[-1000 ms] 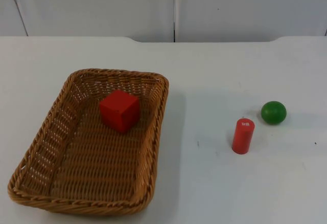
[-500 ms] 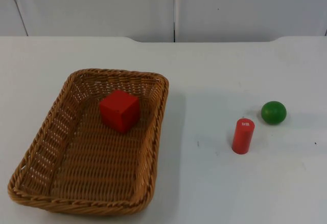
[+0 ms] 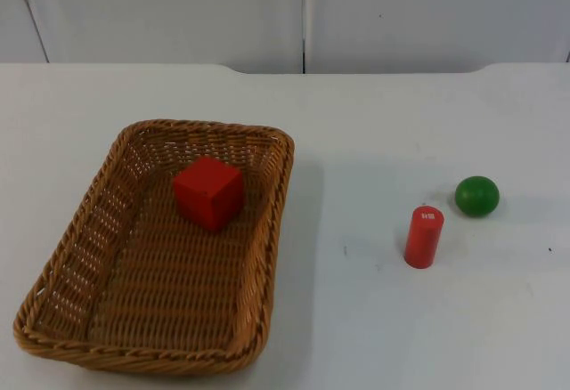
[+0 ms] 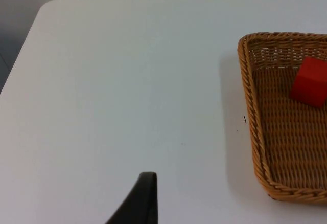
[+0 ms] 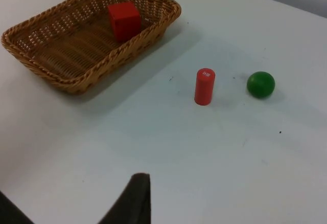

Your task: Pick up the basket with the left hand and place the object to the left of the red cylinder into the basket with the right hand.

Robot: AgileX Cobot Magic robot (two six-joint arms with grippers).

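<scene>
Hovering well back from the work, both of my arms wait off the table's edges. My left gripper [image 4: 144,198] hangs over bare white table [image 3: 374,114], with the basket [image 3: 205,126] off to its side and well apart from it. My right gripper [image 5: 136,198] hangs over open table too, short of the red cylinder [image 3: 424,237]. The right gripper is spread open, though little of it shows in its wrist view. Whether the left one is spread or closed I cannot tell, since too little of it shows in its wrist view. Neither one holds anything that I can see.

The basket sits flat on the table, not lifted. The red cube [image 3: 208,192] lies inside it, toward the far end and close to the far wall, tilted a little on the weave. The red cylinder stands upright well to the right of the basket. A green ball [image 3: 476,195] rests just beyond it on its right, near it but not touching.

Going by position, the cube is the object left of the cylinder, and it is already in the basket. So I judge the placing done, or never needed. What remains undone is the lift: the basket rests on the table and my left gripper is not on its rim.

The next move, as I read it, belongs to my left arm. I would swing across to the nearest long rim [image 4: 249,106], come down over the wicker edge with one tip inside and one outside, close on it and raise it level so the cube does not slide. My right arm has nothing obvious to fetch.
</scene>
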